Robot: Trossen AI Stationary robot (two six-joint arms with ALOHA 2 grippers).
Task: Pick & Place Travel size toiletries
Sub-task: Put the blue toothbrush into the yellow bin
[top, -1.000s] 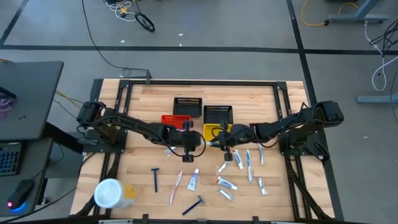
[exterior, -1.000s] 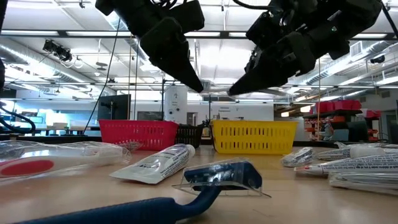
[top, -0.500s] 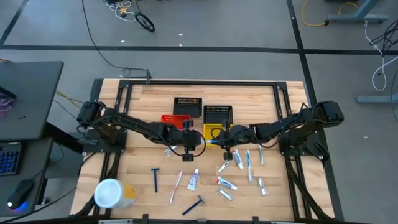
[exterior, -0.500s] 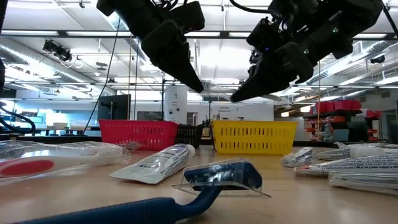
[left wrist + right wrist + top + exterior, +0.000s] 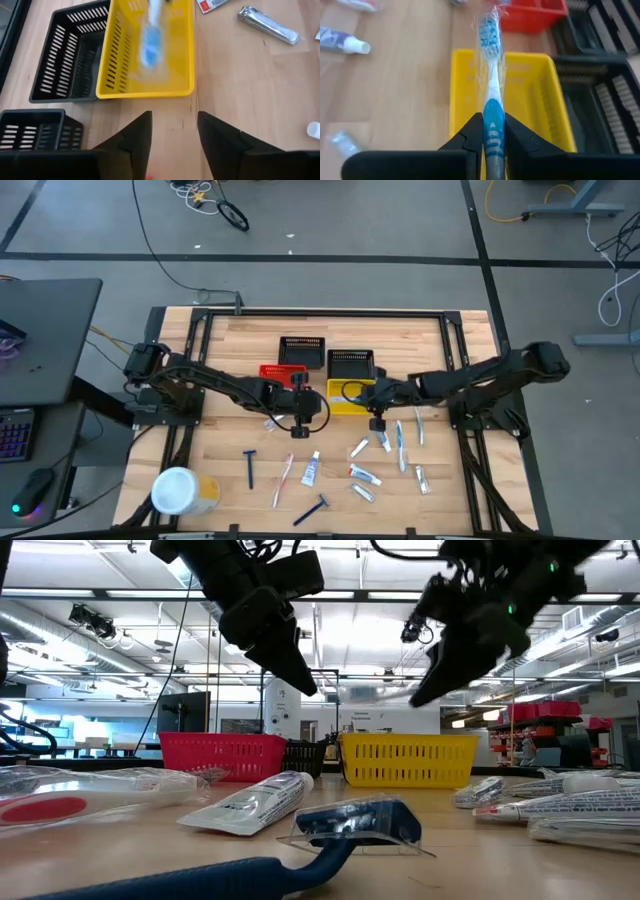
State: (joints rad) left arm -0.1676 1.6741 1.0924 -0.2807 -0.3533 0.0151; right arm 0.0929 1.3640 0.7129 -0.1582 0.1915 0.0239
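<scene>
My right gripper [image 5: 493,122] is shut on a white-and-blue toothbrush [image 5: 490,75] in clear wrap. It hangs at the right side of the yellow basket [image 5: 342,404], with the brush reaching out over the basket. The same brush shows blurred in the left wrist view [image 5: 149,47], above the yellow basket [image 5: 145,92]. My left gripper [image 5: 175,130] stands open with nothing between its fingers. It hangs above the table [image 5: 300,408] between the red basket [image 5: 283,372] and the yellow one. More travel size toiletries [image 5: 385,442] lie on the table's near half. My right gripper pinches the toothbrush's blue handle [image 5: 493,131] between its two fingers. The fingers slant down from the table's right and lie along the brush. The brush sticks out ahead of the fingertips with its head [image 5: 486,32] foremost, lifted clear above the yellow basket.
Two black baskets [image 5: 302,352] [image 5: 350,363] stand behind the red and yellow ones. Razors [image 5: 250,468] [image 5: 312,508], tubes [image 5: 312,470] and a pink toothbrush [image 5: 283,480] lie near the front. A white-and-yellow canister [image 5: 180,490] lies at the near left corner.
My right gripper has drawn away from the left gripper toward the table's right and tipped to point more steeply down. My left gripper has stayed where it was.
</scene>
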